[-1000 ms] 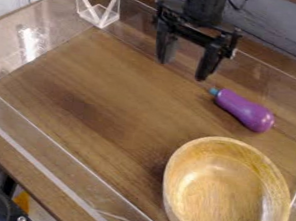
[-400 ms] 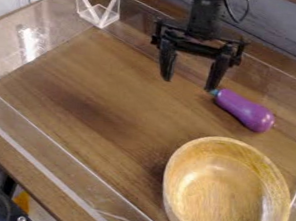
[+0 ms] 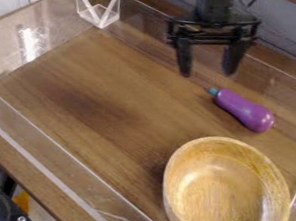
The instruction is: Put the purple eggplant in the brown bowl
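The purple eggplant (image 3: 247,111) lies on the wooden table at the right, its teal stem end pointing left. In front of it, at the lower right, sits the brown bowl (image 3: 188,203), wide, empty, with a thick rim. My black gripper (image 3: 208,65) hangs pointing down near the back of the table, up and to the left of the eggplant and apart from it. Its two fingers stand wide open with nothing between them.
A clear plastic wall (image 3: 49,177) rings the tabletop (image 3: 98,102) along the front and left. A small clear angled stand (image 3: 98,8) sits at the back left corner. The table's right edge lies just past the eggplant.
The gripper has moved to the right along the back of the table and rolled about its vertical axis, so its fingers now line up differently. It stayed open. Eggplant and bowl have not moved.
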Robot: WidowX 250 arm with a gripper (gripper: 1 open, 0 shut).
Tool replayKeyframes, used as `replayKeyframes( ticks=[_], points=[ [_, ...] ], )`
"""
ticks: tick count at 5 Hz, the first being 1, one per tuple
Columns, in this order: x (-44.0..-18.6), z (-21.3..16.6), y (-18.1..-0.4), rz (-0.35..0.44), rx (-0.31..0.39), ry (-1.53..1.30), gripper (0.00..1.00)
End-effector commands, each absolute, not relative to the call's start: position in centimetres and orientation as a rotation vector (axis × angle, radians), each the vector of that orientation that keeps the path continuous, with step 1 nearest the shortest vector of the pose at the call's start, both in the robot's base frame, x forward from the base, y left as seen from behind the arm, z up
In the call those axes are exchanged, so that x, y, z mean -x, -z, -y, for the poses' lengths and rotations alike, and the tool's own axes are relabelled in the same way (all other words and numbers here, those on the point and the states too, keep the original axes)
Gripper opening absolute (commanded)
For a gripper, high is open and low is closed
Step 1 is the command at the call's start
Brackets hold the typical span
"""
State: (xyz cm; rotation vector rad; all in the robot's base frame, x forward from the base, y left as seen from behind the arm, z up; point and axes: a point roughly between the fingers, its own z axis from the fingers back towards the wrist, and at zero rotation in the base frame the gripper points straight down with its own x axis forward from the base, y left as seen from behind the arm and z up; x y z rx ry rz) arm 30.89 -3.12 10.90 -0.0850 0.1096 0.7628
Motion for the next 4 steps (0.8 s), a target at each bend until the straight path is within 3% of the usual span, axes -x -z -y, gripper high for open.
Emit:
replayKeyframes(
  ticks=[1, 2, 4],
  points=[
    [-33.0, 6.2, -12.3, -0.052, 0.137, -0.949, 1.0],
    [-33.9, 9.2, -11.9, -0.046, 0.15, -1.126, 1.0],
    [-33.7, 8.3, -10.2, -0.025, 0.124, -1.14, 1.0]
  ],
)
